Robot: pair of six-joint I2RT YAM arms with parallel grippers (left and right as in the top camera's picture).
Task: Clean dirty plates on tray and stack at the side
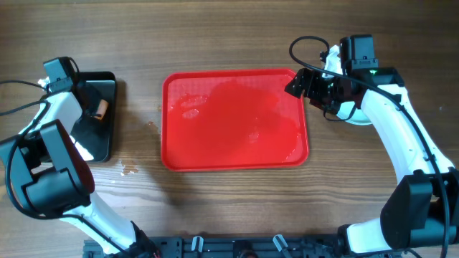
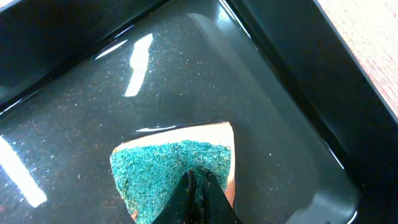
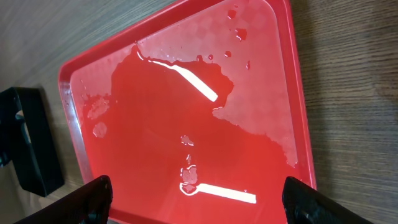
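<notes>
Left claw (image 2: 199,188) sat pinched shut on one green sponge (image 2: 161,167) inside one black tray (image 2: 261,93). Right claw (image 3: 198,190) hung spread wide, holding nothing, over one wet red tray (image 3: 155,124).

Looking at the tray (image 1: 237,154) sitting mid-worktop (image 1: 229,36), holding puddles of water (image 3: 161,118). Seeing a smaller tray (image 1: 104,140) well off to its left, sponge (image 2: 168,168) lying in it under the left gripper (image 2: 200,183). Spotting the right gripper (image 1: 300,84) hanging at the tray's far right corner.
</notes>
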